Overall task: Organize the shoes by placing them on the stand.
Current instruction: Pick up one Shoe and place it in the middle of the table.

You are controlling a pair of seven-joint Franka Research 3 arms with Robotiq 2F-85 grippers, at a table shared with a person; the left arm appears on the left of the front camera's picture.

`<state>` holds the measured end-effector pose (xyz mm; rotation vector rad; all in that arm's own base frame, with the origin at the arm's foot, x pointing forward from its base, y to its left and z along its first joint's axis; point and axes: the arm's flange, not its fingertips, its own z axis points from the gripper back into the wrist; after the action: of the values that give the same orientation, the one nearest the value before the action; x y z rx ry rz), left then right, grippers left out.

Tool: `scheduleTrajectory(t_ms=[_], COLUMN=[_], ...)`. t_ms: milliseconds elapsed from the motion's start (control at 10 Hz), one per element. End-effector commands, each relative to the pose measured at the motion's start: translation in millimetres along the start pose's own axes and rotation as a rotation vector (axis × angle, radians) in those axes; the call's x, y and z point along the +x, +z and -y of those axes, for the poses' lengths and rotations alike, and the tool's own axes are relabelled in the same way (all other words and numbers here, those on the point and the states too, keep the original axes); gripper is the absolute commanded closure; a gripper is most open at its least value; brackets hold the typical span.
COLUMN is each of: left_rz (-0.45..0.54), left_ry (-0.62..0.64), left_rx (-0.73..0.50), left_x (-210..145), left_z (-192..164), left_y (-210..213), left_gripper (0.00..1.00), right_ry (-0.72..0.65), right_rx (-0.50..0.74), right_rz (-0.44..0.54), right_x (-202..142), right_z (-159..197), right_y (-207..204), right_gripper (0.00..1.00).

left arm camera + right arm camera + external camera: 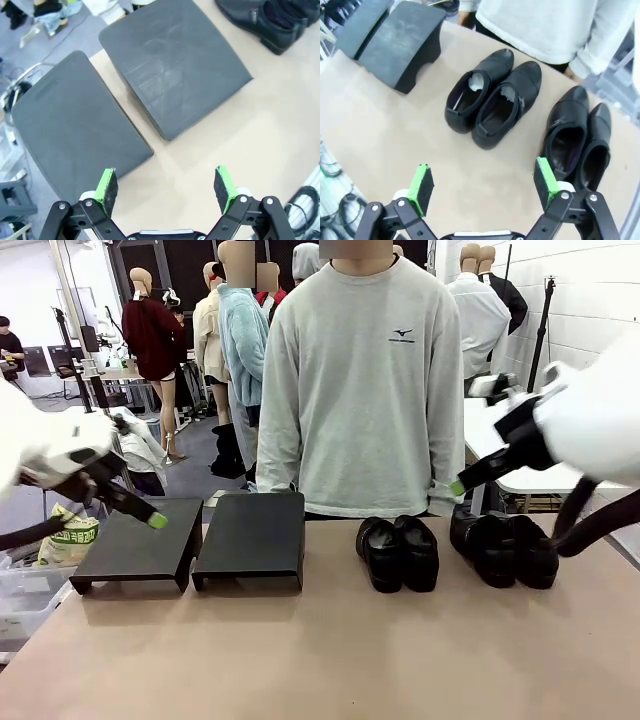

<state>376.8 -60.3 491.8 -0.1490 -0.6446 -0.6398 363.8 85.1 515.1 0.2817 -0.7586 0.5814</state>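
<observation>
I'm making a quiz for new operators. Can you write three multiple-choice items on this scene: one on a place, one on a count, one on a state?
1. Relative to the stands, the shoes lie: A) on top; B) on the table, to their right in the front view; C) behind them.
2. How many shoes are there? A) two; B) six; C) four.
3. The left gripper is: A) open and empty; B) shut on a shoe; C) shut and empty.
Answers: 1 B, both stand tops are bare; 2 C, two pairs lie side by side; 3 A, its green pads stand apart with nothing between.
</observation>
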Motion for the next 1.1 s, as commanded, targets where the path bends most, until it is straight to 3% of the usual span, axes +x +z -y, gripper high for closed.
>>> scheduleTrajectory(t_ms=[0,300,500,1000], left_rz=[0.061,0.086,0.132,0.141], left_ry=[0.038,0.062,0.069,0.047], left_rx=[-0.113,-0.150,-0.138,-0.136], left_x=[-35,-63,-72,-71], left_z=[-20,-35,-30,-26], left_y=[28,57,70,72], left_gripper=[0.00,0.00,0.00,0.00], right_ry=[-0.082,-0.181,-0.215,-0.211], right_rx=[0.102,0.165,0.218,0.274], right_rz=[0.003,-0.004,0.070,0.075], right_x=[-63,-96,-110,-113], right_z=[16,39,48,53], right_y=[28,53,60,45], right_gripper=[0.00,0.00,0.00,0.00])
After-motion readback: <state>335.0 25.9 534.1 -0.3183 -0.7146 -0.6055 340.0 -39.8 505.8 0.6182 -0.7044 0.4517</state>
